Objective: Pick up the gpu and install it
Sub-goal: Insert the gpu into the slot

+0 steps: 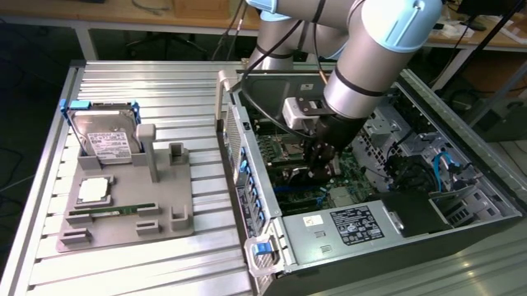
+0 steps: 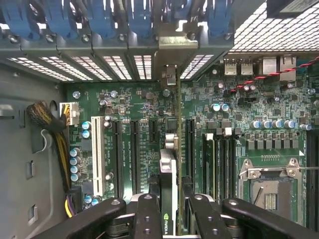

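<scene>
- The open computer case [image 1: 371,203] is placed on the slatted table [image 1: 148,271], toward the exterior view's right.
- A parts holder [image 1: 123,209] is set just beside it, to the exterior view's left.
- A hard drive [image 1: 105,139] is stood upright at the holder's far end.
- A memory stick [image 1: 111,213] is laid flat nearer the front.
- The gripper [image 1: 323,166] is positioned inside the case, over the motherboard [image 2: 134,104].
- The gpu [image 2: 168,194] is held edge-on between the fingers [image 2: 147,219], among the expansion slots [image 2: 119,154].

lab/workshop | alu slat bench [image 1: 148,271] | wood desks [image 1: 123,15] behind
</scene>
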Controlling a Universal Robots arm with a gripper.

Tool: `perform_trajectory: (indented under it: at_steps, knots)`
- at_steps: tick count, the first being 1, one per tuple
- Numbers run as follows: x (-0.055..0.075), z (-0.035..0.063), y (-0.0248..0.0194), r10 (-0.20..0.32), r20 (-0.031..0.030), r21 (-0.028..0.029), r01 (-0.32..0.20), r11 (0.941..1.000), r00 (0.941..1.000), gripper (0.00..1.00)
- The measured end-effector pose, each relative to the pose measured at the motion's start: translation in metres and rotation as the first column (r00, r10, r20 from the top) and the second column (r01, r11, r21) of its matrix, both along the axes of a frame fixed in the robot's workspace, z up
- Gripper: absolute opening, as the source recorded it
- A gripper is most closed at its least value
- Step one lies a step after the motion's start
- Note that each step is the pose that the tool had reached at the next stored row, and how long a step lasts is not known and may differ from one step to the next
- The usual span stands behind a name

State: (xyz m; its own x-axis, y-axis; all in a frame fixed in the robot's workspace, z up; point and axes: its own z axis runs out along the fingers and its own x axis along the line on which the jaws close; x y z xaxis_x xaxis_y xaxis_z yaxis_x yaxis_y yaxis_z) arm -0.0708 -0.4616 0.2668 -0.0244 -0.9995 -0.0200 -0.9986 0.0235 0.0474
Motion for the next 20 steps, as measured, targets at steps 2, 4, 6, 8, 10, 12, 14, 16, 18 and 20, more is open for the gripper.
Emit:
perform_trajectory:
  at_steps: [2,4,6,8,10,12,14,16,18,20]
  knots:
    - [0.0003,0.0006,0.0000,0.000,-0.0002,0.0002,0.000,1.0000,1.0000,0.27]
    - [0.0013,0.0006,0.0000,0.000,-0.0002,0.0002,0.000,1.0000,1.0000,0.27]
    - [0.0026,0.0006,0.0000,0.000,-0.0002,0.0000,0.000,1.0000,1.0000,0.27]
    - [0.0034,0.0004,0.0000,0.000,-0.0003,0.0001,0.000,1.0000,1.0000,0.27]
    - [0.0040,0.0003,0.0000,0.000,-0.0002,0.0001,0.000,1.0000,1.0000,0.27]
    - [0.0033,-0.0012,0.0001,0.000,0.0016,0.0000,0.000,1.0000,1.0000,0.27]
    - [0.0019,-0.0023,0.0001,0.000,0.0032,-0.0002,0.000,1.0000,1.0000,0.27]
    - [-0.0007,-0.0028,0.0002,0.000,0.0050,0.0000,0.000,1.0000,1.0000,0.27]
    - [-0.0018,-0.0037,0.0002,0.000,0.0064,-0.0002,0.000,1.0000,1.0000,0.27]
    - [-0.0022,-0.0054,0.0001,0.000,0.0088,-0.0009,0.000,1.0000,1.0000,0.27]
